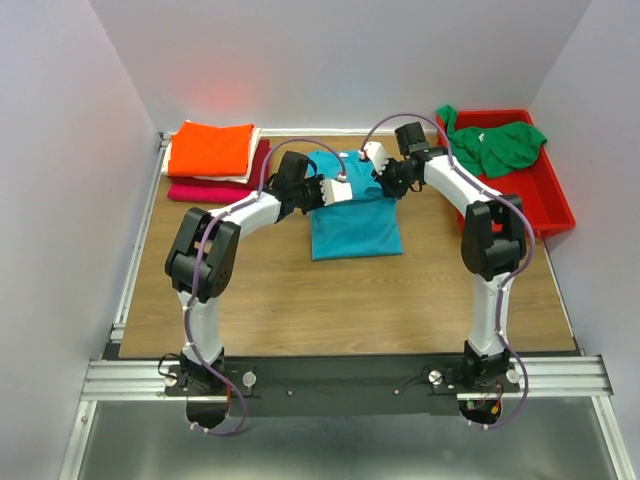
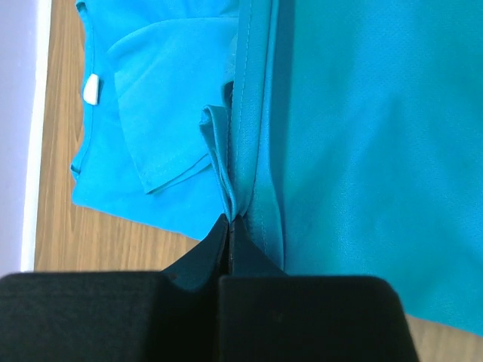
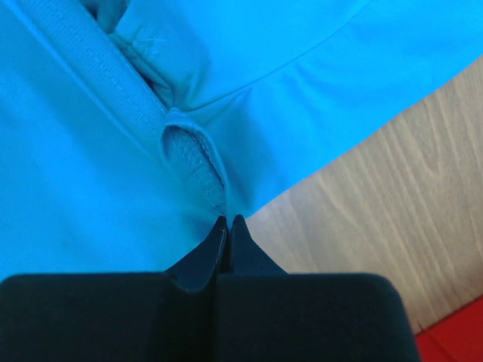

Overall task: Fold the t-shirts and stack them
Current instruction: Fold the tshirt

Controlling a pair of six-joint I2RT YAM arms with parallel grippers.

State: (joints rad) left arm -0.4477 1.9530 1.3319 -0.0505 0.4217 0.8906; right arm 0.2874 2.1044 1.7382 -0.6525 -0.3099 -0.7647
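The teal t-shirt (image 1: 356,228) lies partly folded on the wooden table, its hem lifted between the two arms. My left gripper (image 1: 348,186) is shut on a gathered hem fold of the teal t-shirt (image 2: 362,136), fingertips pinching the cloth (image 2: 229,220). A white neck label (image 2: 91,89) shows at the shirt's back edge. My right gripper (image 1: 366,158) is shut on a folded edge of the same teal t-shirt (image 3: 75,173), at its tips (image 3: 229,219). A green t-shirt (image 1: 497,143) sits crumpled in the red bin (image 1: 549,198). An orange t-shirt (image 1: 210,147) tops a folded stack.
The folded stack at the back left holds white, dark red and magenta (image 1: 205,191) shirts under the orange one. The red bin stands at the back right against the wall. White walls close in three sides. Bare wood (image 1: 340,300) lies in front of the teal shirt.
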